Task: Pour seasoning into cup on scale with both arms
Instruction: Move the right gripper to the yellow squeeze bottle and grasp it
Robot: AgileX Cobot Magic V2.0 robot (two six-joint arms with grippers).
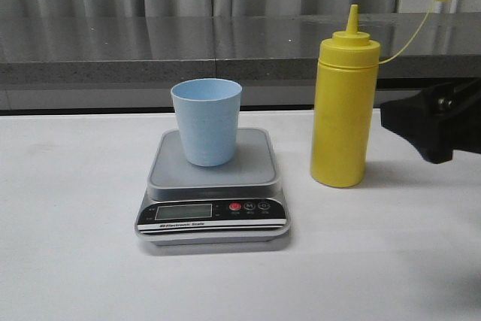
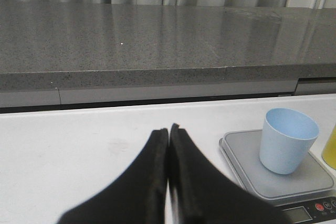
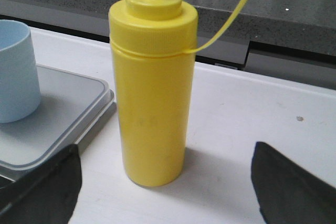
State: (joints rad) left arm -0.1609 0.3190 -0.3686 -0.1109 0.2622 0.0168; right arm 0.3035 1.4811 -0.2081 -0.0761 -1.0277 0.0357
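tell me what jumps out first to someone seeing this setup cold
The tall yellow seasoning bottle stands upright on the white table, cap off on its tether, just right of the scale. A light blue cup sits on the scale's platform. The right gripper is open toward the bottle; the left gripper is shut.

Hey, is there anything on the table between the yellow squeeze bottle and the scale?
No. In the front view only bare white table separates the bottle from the scale. The right wrist view shows the same narrow gap.
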